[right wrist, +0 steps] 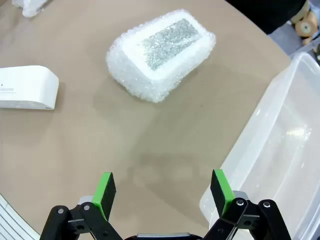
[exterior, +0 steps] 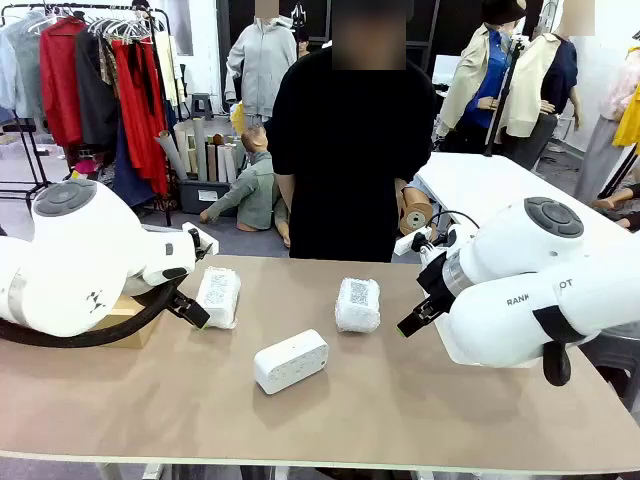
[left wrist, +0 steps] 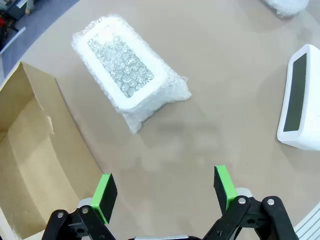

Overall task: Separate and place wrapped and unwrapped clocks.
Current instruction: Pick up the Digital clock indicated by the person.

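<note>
Left claw: You had the left claw (left wrist: 165, 189) spread wide and empty over bare bench (left wrist: 200, 140), with the left wrapped clock (left wrist: 127, 75) lying just beyond it, beside the cardboard box (left wrist: 30, 150).
Right claw: Your right claw (right wrist: 163, 190) was likewise wide open and held nothing. The middle wrapped clock (right wrist: 162, 52) lay ahead of it and the clear tub (right wrist: 280, 150) was close at its side.
Bare clock: The bare clock (exterior: 291, 360) sat nearest you, between the two wrapped ones, apart from both.
Risk, wrap: If you had pinched only the loose bubble wrap at an end, the block inside could have sagged or slid out on the lift.
Risk, smooth shell: The bare clock's rounded, glossy sides could have squirted from the pads under an off-centre grip.
Risk, tub: A careless swing of the right claw could have clipped the tub rim and shoved it.
Risk, sorting: Nothing marked which container took which kind, so a mix-up was possible.
Risk, arms: Both reaching for the middle could have clashed.
Count, wrapped clocks: two.
Count, bare clocks: one.
Count, containers: one box, one tub.
</note>
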